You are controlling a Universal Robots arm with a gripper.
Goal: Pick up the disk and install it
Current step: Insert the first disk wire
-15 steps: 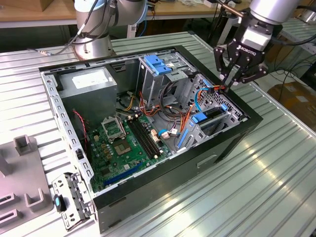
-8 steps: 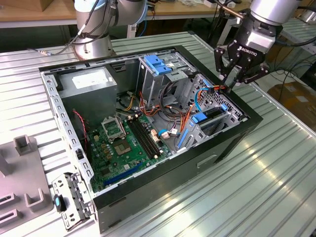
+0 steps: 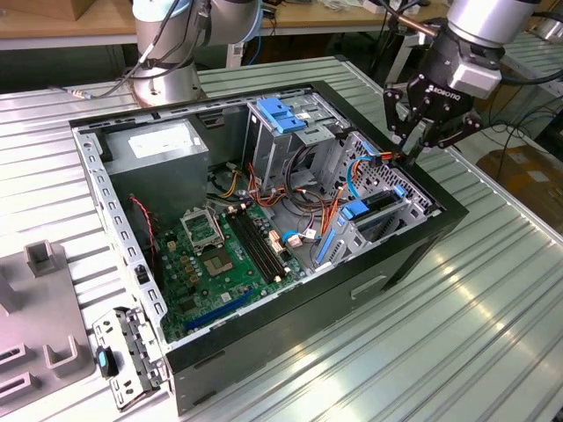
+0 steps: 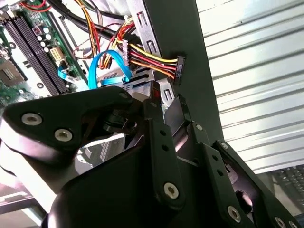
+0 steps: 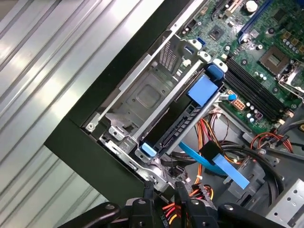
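Note:
The disk (image 5: 178,118) stands on edge in the drive cage (image 5: 147,92) at the open computer case's corner. Only its dark upper edge and the blue rail ends (image 5: 203,90) show. In the exterior view the disk (image 3: 380,204) sits low in the cage on the exterior view's right. My gripper (image 3: 413,149) hangs above the case's rim, just behind the cage and apart from the disk. In the first wrist view its fingertips (image 5: 164,190) stand a small gap apart with only wires behind them. The second wrist view has the gripper (image 4: 165,97) over the case wall, holding nothing.
A grey power-supply box (image 3: 163,149), the motherboard (image 3: 220,255) and a metal cage with a blue latch (image 3: 280,114) fill the case. A blue flat cable (image 5: 213,159) and a coloured power lead (image 4: 179,69) lie under the gripper. A grey fixture (image 3: 44,308) sits on the ribbed table.

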